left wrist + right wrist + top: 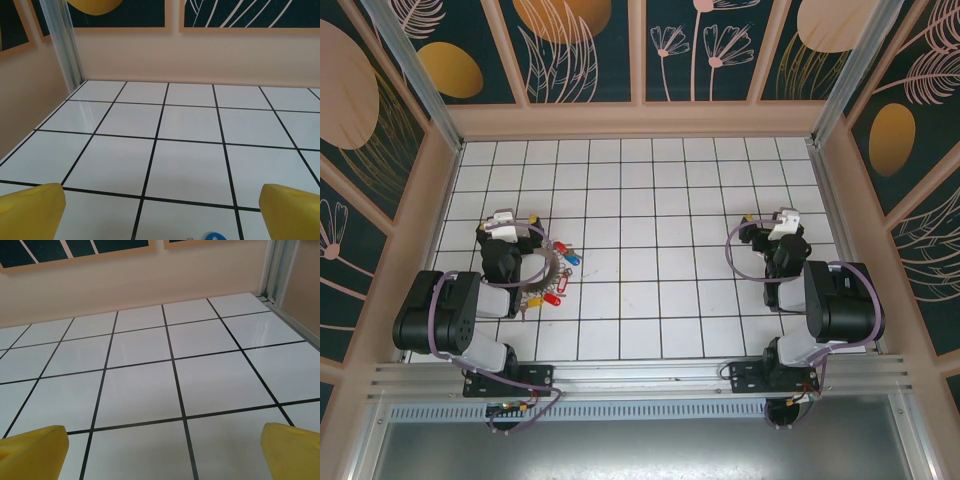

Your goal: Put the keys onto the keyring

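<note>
Two black arms (pixel 440 315) sit bolted along the lower edge of a white tiled counter (pixel 650 200), boxed in by walls (pixel 580 60) painted with leaves and flowers.

At the left of the overhead frame, the left end effector (pixel 512 225) hangs over the counter, released, its jaws standing wide apart. In its wrist view the two yellow fingers (pixel 30 212) sit in the bottom corners with bare tile between them.

Just right of that arm and a little lower in the frame lies the keyring (pixel 551 266), a grey-brown ring partly hidden under the arm's wrist. The keys (pixel 560 280) fan out along its right and lower rim, left of centre frame, with red, blue and yellow tags showing. From here I cannot tell whether any key is threaded on the ring. A blue tag (pixel 215 236) pokes in at the bottom edge of the left wrist view, between the fingers and nearer the right-hand one.

At the right of the overhead frame, the right end effector (pixel 775 228) is likewise released, jaws wide, gripping nothing, well apart from keys and keyring. Its wrist view has yellow fingers (pixel 30 450) in the bottom corners, tile between them and a metal post (pixel 277 270) in the upper right corner. A purple cable (pixel 733 245) loops out beside the right arm.
</note>
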